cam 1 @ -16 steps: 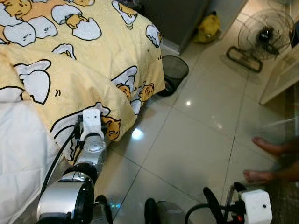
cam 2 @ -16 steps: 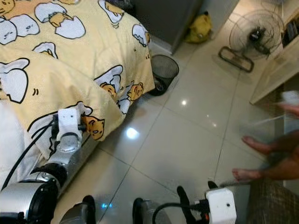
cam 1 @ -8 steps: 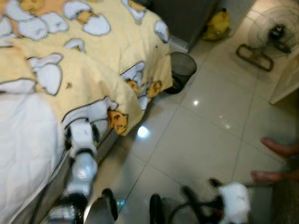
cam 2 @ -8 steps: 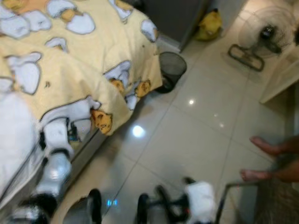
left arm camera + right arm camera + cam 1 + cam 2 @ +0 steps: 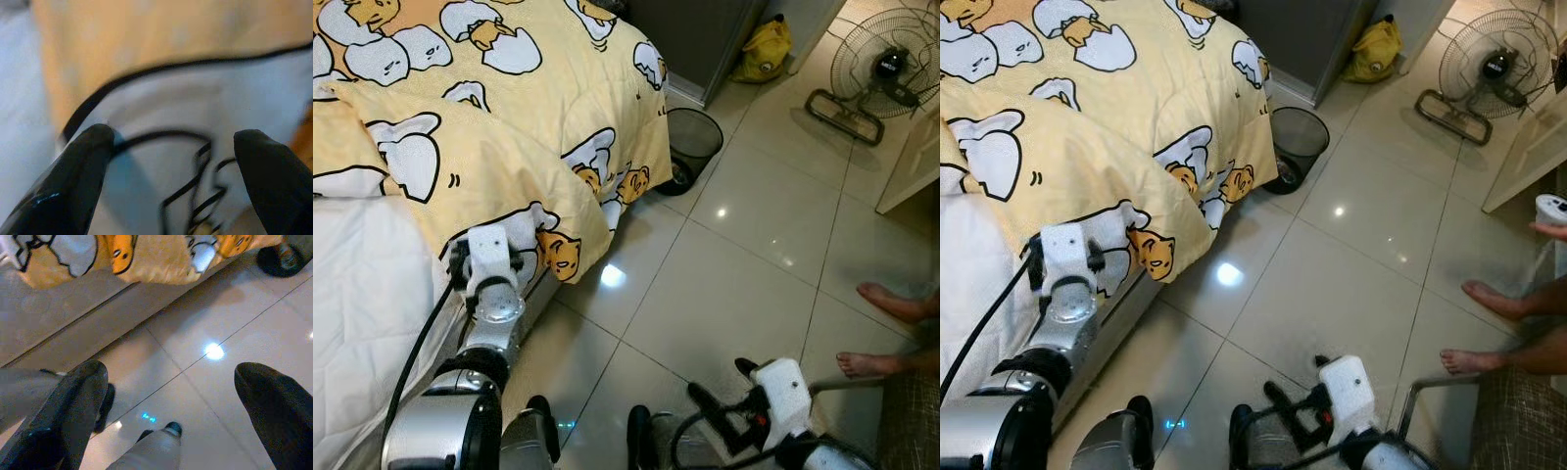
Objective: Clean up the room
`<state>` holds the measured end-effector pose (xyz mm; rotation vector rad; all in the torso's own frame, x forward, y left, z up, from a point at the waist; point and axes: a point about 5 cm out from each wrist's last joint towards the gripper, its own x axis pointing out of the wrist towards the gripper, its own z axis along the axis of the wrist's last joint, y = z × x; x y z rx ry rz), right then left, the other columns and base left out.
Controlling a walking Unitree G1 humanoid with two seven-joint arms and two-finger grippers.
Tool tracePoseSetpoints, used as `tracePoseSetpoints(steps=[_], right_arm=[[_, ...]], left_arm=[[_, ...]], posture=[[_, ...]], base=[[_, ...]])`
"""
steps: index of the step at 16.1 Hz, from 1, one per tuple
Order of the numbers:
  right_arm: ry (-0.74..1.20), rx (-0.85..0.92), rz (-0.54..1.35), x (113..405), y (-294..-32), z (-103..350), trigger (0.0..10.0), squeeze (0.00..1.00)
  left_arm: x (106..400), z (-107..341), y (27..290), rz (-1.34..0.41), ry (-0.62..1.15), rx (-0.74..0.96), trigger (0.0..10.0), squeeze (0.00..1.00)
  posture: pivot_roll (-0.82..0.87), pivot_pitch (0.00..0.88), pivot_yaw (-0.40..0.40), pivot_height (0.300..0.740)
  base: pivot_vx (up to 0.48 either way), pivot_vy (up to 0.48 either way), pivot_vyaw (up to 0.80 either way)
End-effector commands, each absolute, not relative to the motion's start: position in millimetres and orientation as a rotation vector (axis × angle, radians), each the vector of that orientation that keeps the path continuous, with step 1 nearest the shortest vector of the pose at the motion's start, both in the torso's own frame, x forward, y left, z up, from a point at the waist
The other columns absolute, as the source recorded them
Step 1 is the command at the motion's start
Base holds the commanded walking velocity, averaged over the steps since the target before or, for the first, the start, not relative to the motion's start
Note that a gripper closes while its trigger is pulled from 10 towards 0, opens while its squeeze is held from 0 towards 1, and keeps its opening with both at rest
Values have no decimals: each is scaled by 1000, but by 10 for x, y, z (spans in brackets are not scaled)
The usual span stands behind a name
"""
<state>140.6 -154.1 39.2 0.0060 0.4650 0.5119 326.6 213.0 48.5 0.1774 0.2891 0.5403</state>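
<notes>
Right at the hanging edge of the yellow blanket (image 5: pixel 509 147), the left tool (image 5: pixel 171 147) sits with its two black fingers (image 5: pixel 73 171) spread wide apart, nothing between them. Straight ahead of those fingers, very close and blurred, lies the blanket's cartoon print, white shapes with black outlines on yellow. From the head views, the left arm's white wrist block (image 5: pixel 492 250) is up against the blanket where it drapes over the side of the bed (image 5: pixel 362 323), and the white quilted sheet lies bare on the outer side of that arm.

Low down by the robot's own legs, the right tool (image 5: pixel 171 406) hangs over the glossy tiled floor (image 5: pixel 734 284), fingers likewise parted and holding nothing. Beyond it the wrist camera catches the bed's base, the blanket's fringe of orange and white figures, and a bright ceiling light reflected on the tile.

Well ahead of both tools, a black mesh waste bin (image 5: pixel 690 147) stands on the floor just beside the blanket's far corner. Farther off sit a yellow bag (image 5: pixel 762 49) against a dark cabinet and a standing fan (image 5: pixel 881 73). Off to the right tool's outer side, a person's bare feet (image 5: pixel 891 304) rest on the tile.
</notes>
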Motion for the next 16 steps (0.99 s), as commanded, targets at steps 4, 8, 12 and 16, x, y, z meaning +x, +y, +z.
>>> tracePoseSetpoints(steps=[4, 8, 12, 16], right_arm=[[511, 17, 532, 1215, -1548, 345, 10000, 0], [538, 24, 566, 1178, -1512, 294, 10000, 0], [535, 20, 570, 1199, -1513, 305, 10000, 0], [537, 12, 556, 1187, -1543, 321, 10000, 0]], left_arm=[[3182, 454, 2275, 645, 294, 210, 9961, 0], [3078, 309, 2276, 647, 360, 180, 10000, 0], [3118, 202, 2071, 486, 483, 94, 3176, 0], [3213, 292, 2052, 448, 476, 144, 0, 0]], posture=[[-228, 244, -135, 740], [-220, 251, -142, 740], [-238, 258, -150, 740], [-265, 259, -142, 740]], base=[[0, 0, 0], [0, 0, 0], [0, 0, 0], [0, 0, 0]])
